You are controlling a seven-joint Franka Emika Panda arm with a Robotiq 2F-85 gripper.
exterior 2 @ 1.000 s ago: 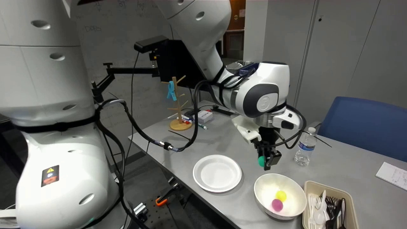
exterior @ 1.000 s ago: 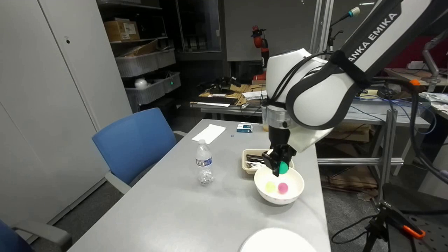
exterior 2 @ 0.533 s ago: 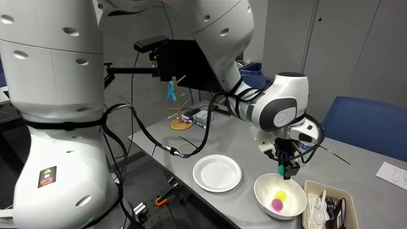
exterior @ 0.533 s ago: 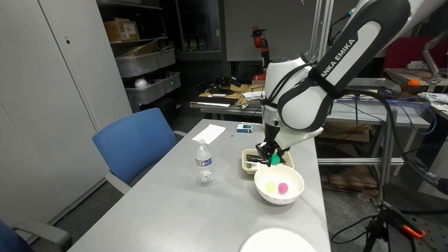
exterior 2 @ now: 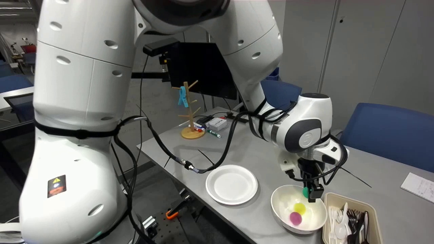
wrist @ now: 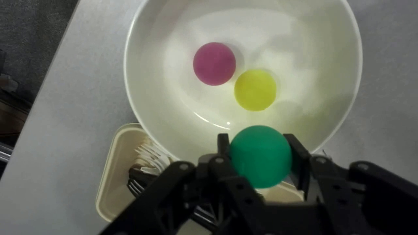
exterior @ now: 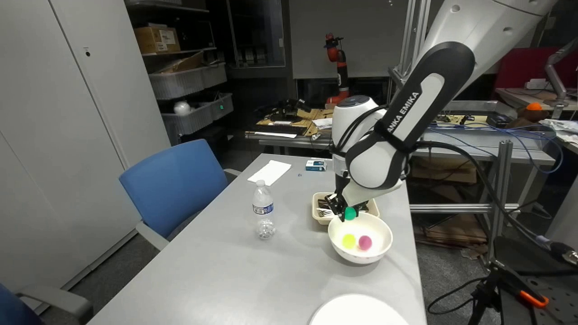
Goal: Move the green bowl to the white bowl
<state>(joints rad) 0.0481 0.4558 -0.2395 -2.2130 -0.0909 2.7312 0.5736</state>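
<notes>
In both exterior views the green ball (exterior: 350,213) hangs near the rim of the white bowl (exterior: 379,231); in the wrist view the claw (wrist: 257,140) clamps the ball's middle, apt for something probably light and soft

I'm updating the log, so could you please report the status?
Gripper closed on green ball. Held near rim of white bowl. Pink ball, yellow ball inside; probably not in the way.

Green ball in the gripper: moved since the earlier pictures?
Yes. In an exterior view, the green ball has shifted right and down in the picture against the unmoved white bowl, and now overlaps it there.
</notes>
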